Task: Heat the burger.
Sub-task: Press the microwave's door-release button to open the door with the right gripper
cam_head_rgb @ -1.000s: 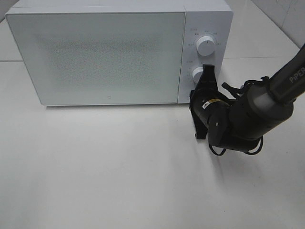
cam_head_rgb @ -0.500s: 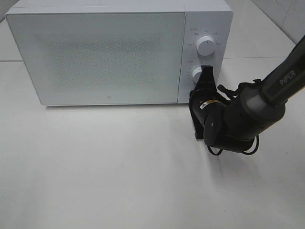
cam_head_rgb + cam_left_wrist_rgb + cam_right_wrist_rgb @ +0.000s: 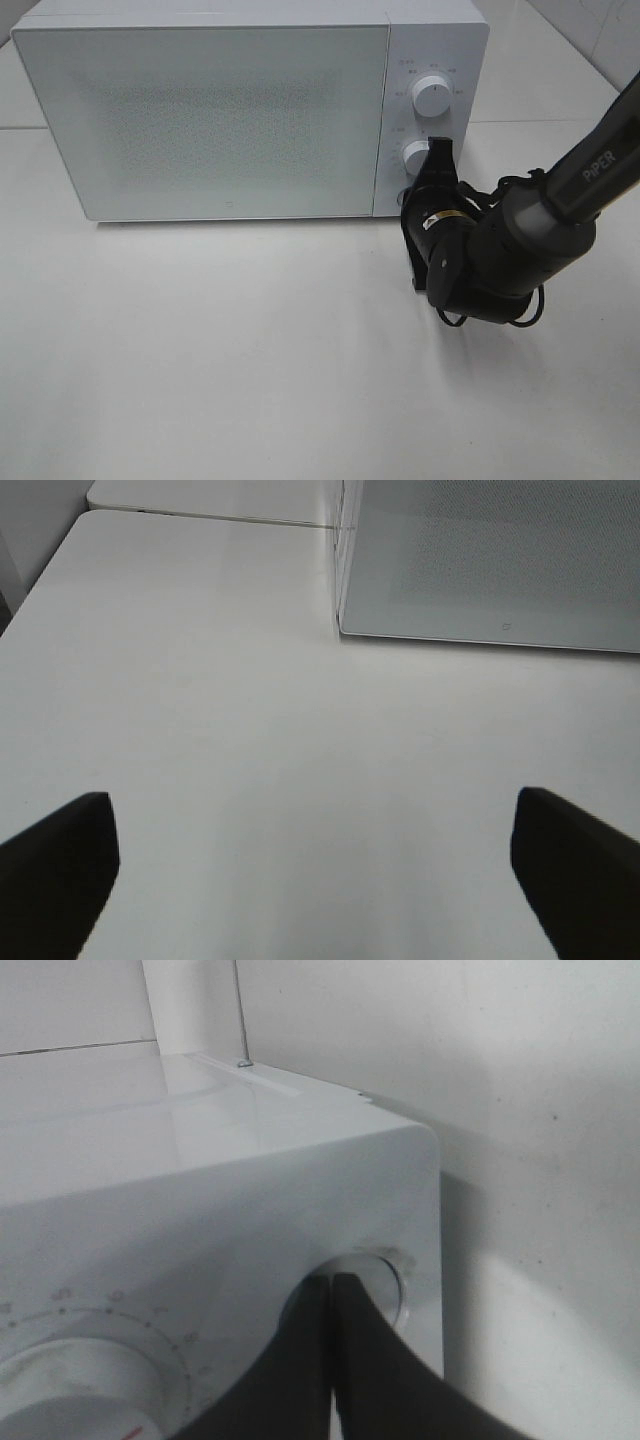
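desk (image 3: 250,380): plain white, with a white microwave (image 3: 230,120) on it, door shut
left jaws: wide open, holding nothing
right jaws: pinched shut, tips at a round panel button (image 3: 385,1278)
burger: can't tell where it is, honestly

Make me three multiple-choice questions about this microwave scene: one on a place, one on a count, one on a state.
1. Where are the right gripper's tips?
A. At the round button on the panel
B. In a cup
C. On a drawer handle

2. How many dials does the high view show?
A. One
B. Two
C. Four

3. How is the microwave door?
A. Wide open
B. Shut
C. Taken off

Answers:
1 A: the right wrist view shows the closed tips at the button.
2 B: a second dial sits under the first.
3 B: the door lies flush with the front.
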Tool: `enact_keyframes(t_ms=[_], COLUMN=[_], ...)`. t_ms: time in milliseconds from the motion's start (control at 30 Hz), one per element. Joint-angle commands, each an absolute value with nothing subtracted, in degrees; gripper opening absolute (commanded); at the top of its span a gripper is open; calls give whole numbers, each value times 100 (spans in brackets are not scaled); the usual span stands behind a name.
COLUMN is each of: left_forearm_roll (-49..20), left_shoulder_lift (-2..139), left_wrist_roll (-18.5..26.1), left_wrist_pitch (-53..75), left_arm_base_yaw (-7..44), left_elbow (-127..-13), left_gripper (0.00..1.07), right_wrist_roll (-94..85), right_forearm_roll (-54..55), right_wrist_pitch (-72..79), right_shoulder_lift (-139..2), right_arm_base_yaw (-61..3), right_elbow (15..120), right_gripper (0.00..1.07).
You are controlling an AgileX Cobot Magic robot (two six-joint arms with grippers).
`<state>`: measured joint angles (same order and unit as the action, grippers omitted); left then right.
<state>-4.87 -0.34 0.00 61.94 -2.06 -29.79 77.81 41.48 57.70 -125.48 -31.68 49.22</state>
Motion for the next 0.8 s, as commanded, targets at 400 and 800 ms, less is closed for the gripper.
enact_keyframes(t_ms=[400,800], left_forearm_roll=[-516,-516], left_shoulder_lift=[-52,-52], left_wrist_roll=[0,0], left_wrist_pitch=[6131,6131], left_arm_base_yaw=[-218,-218], left_elbow=[-2968,-2968], left_gripper=[100,100], right_wrist_roll=[7437,7299], right_forearm_roll=[4354,4366], right_wrist_pitch=[5838,5884], right_shoulder_lift=[-12531,-12548], right_arm_base_yaw=[-3134,-3134], right_elbow=[4973,5243], right_gripper=[0,0])
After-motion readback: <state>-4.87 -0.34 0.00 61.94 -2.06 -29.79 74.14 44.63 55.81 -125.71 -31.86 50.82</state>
